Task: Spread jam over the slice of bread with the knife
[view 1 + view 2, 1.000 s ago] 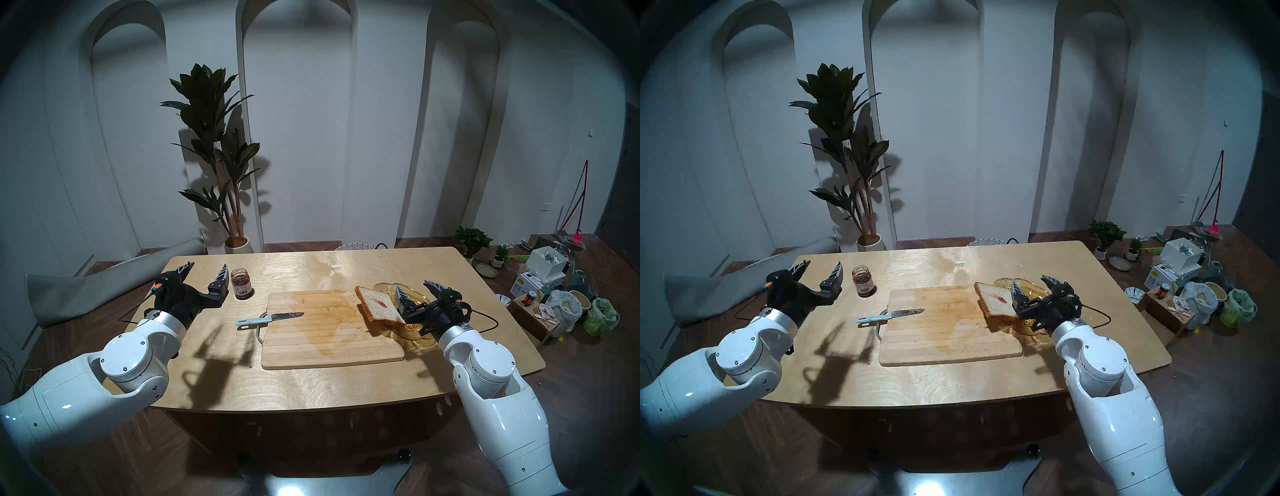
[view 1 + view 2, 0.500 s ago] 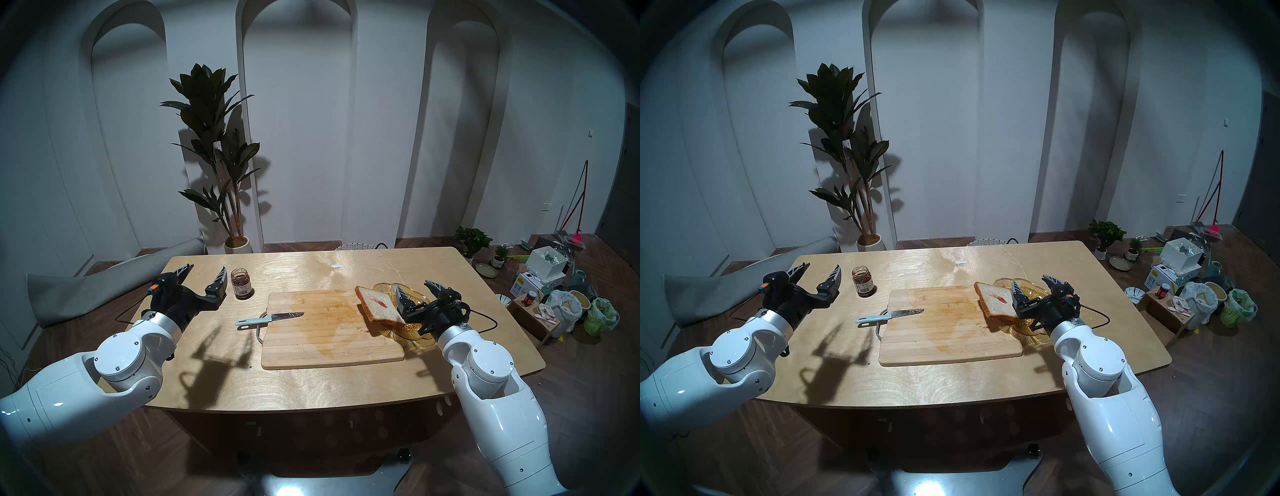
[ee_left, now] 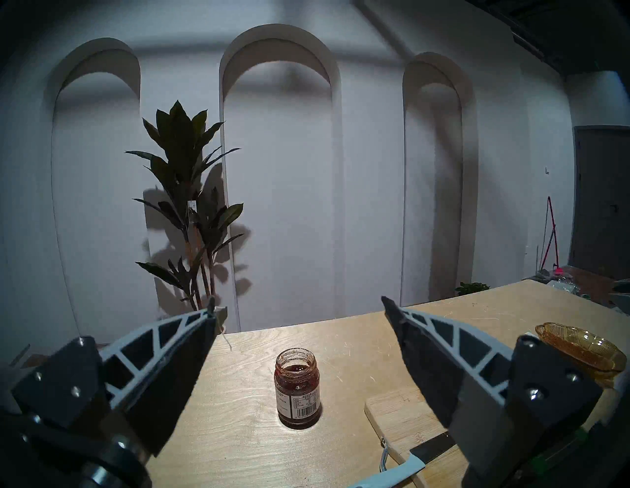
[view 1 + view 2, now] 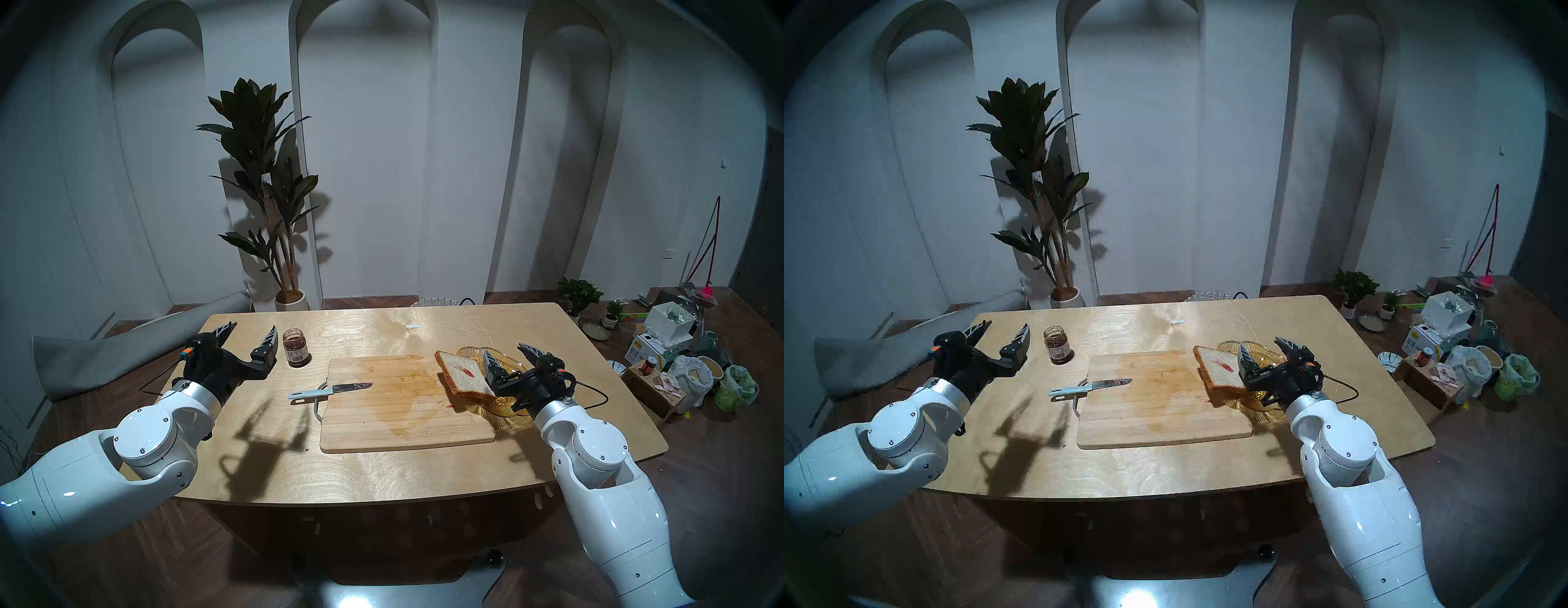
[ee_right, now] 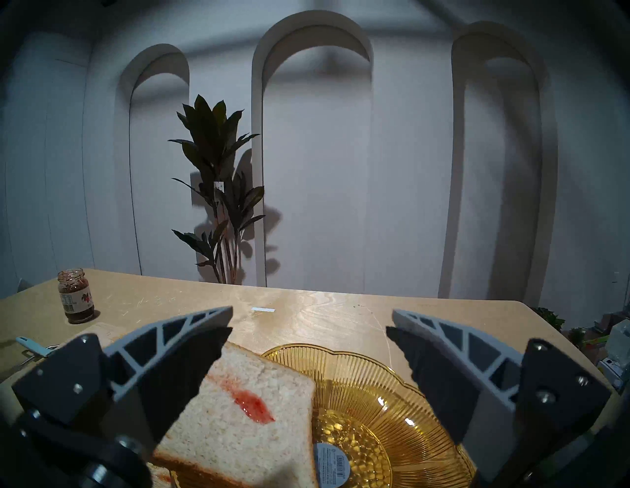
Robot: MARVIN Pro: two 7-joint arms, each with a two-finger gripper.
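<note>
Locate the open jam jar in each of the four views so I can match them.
Head stereo left: jam jar, left of centre, beside the left gripper.
Head stereo right, same place.
Left wrist, bottom centre.
Right wrist, far left.
Shared landmark: the cutting board.

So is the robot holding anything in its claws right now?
No, nothing is held. The left gripper and the right gripper are both open and empty. The knife lies on the cutting board.

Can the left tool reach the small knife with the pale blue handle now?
Probably yes: the left tool is open and empty, and the small blue-handled knife lies uncovered at the wooden board's edge.
</note>
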